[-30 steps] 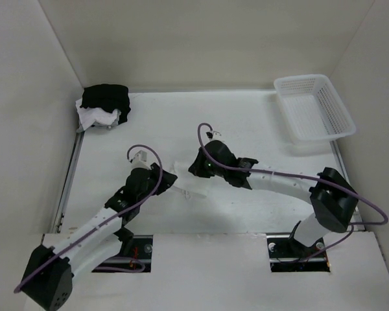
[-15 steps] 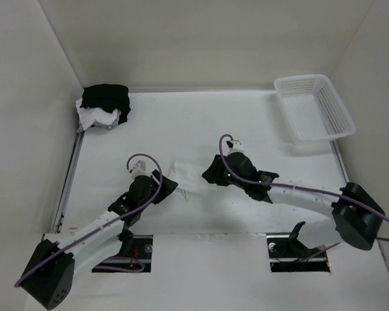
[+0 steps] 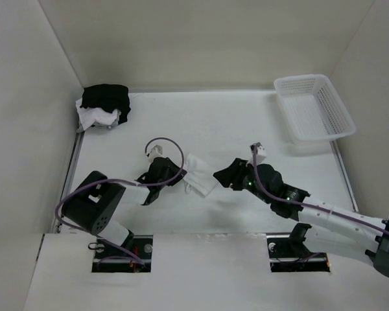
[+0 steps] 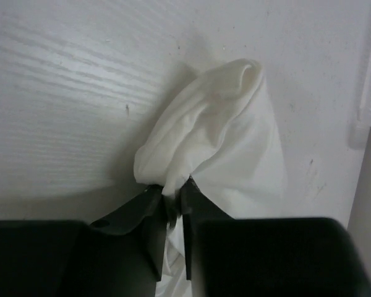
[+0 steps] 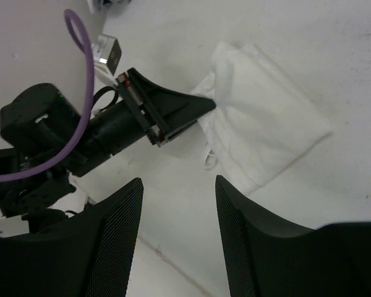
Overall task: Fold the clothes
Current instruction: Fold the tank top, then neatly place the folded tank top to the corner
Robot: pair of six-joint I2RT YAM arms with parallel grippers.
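White table (image 3: 233, 123) in a white-walled booth (image 3: 201, 45); left gripper (image 4: 171, 193) clamped on white garment (image 4: 229, 136), right gripper (image 5: 178, 185) agape

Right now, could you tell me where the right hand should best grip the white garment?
Probably its free right-side edge, approached from the right: the white garment lies flat, the left hand pinches its left end, and the open right hand faces that free edge.

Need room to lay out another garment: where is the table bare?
Bare: the far middle of the table, between the black-and-white pile and the basket. Crowded: near centre, where the left gripper pinches the white cloth and the right gripper hovers open beside it.
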